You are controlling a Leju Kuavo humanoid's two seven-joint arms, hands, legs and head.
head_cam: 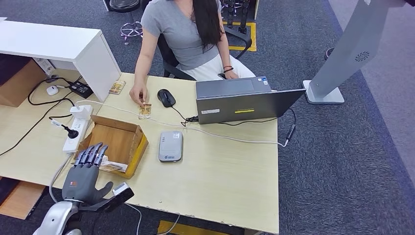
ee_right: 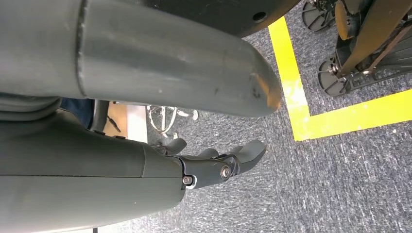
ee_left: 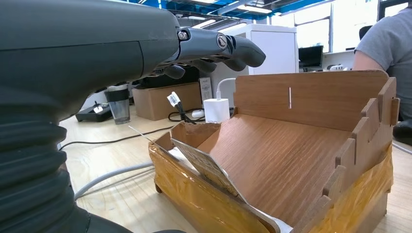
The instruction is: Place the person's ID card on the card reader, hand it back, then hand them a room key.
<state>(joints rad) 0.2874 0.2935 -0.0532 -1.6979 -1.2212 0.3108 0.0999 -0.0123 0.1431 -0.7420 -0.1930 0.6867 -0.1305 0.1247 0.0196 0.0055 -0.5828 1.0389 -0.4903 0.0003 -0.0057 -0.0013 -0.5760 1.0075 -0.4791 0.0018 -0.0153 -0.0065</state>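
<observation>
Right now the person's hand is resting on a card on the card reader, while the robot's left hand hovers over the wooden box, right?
Not quite. In the head view the person's hand rests on the card on the table, apart from the card reader. The left hand does hover over the wooden box.

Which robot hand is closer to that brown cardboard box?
The left robot hand: it hovers at the cardboard box's near edge. The right robot hand hangs low over the carpet, away from the desk.

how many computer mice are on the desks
1: a black mouse beside the person's hand, left of the laptop. Others may be hidden.
</observation>
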